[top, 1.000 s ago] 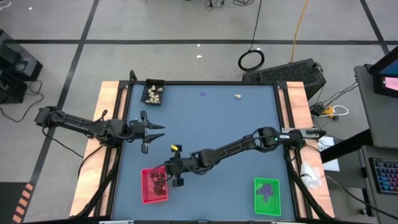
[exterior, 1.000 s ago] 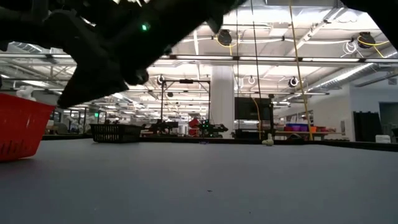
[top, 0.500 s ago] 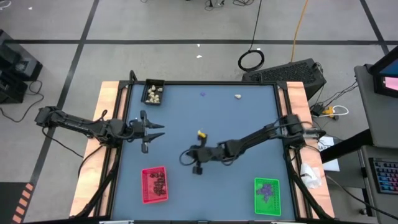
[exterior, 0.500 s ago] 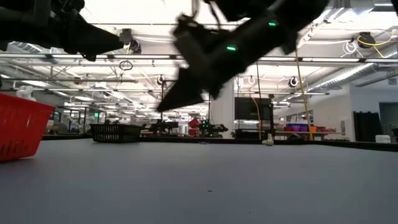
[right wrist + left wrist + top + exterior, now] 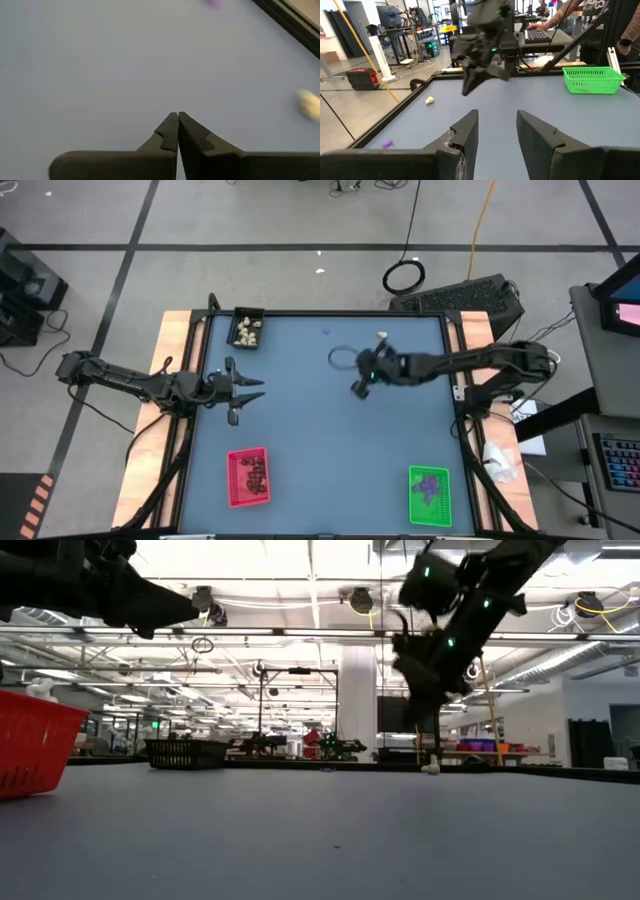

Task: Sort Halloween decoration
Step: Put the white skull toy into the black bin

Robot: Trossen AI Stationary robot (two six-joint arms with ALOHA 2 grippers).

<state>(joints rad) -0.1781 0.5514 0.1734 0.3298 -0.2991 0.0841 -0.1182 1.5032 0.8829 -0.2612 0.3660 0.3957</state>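
from overhead, the sorting looks nearly finished: the black tray [image 5: 247,329] at the far left corner holds cream lumps, the red tray [image 5: 248,477] near the front holds dark ones, the green tray [image 5: 429,491] at the front right holds purple bits, and only two strays lie loose on the table [image 5: 320,430] near the far edge, a cream lump [image 5: 383,335] and a purple bit [image 5: 326,332]. the right gripper [image 5: 358,385] hangs over the far middle, its arm stretched in from the right side, just near the cream lump, i'd guess to go for it. the left gripper [image 5: 252,390] waits at the left edge, its arm lying low across the table's side. at table height, the right arm hangs bent and pointing down above the cream lump [image 5: 431,768], clear of the surface. the left wrist camera shows its own fingers [image 5: 468,131] spread apart, empty, aimed across at the other arm, the lump [image 5: 429,100] and purple bit [image 5: 387,144] off to the side. the right wrist camera shows its fingertips [image 5: 171,131] pressed together on nothing, with the lump [image 5: 310,104] off to one side.
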